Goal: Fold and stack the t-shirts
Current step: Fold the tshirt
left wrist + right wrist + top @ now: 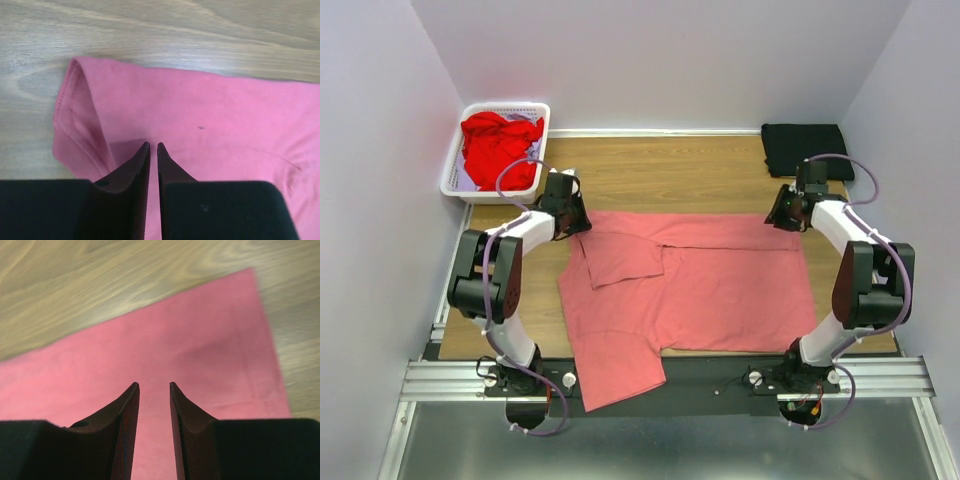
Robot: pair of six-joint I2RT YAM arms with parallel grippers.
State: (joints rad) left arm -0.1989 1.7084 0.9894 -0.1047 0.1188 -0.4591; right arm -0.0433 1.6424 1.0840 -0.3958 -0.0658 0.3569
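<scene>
L wall (370, 200): plain and pale, w/ a light purple tint.
Basket (506, 107): white, w/ holes in its sides. It sits at the far L corner, half off the wood.
Red shirts (495, 145): bunched up in the basket, not folded.
L gripper (582, 228): at the far L corner of the pink shirt. In the L wrist view the gripper (153, 146) is almost closed, w/ only a thin slit btwn the two dark fingers. It holds nothing I can see. The tips sit low over the cloth.
Tabletop (660, 170): light brown wood w/ long grain lines. The grain shows up close in both wrist views (150, 30) (100, 280).
Back wall (660, 60): the same pale color, w/ a white strip where it meets the tabletop.
Pink shirt (720, 285): spread flat in the middle of the tabletop, btwn the two arms. One sleeve lies folded over onto the body at the L. The other sleeve hangs off the near edge, over the black plate. L wrist view shows a rolled, stitched hem at the shirt's (210, 115) L end. R wrist view shows a flat, smooth corner (190, 350).
Metal rail (450, 378): silver, along the near edge, w/ the arm bases bolted on.
R gripper (776, 218): at the far R corner of the pink shirt. Its fingers are a little apart (154, 386), w/ pink cloth showing in the gap. It grips nothing.
Black shirt (805, 148): folded into a neat square at the far R corner, well apart from the pink one.
R wall (930, 200): pale, same as the L.
</scene>
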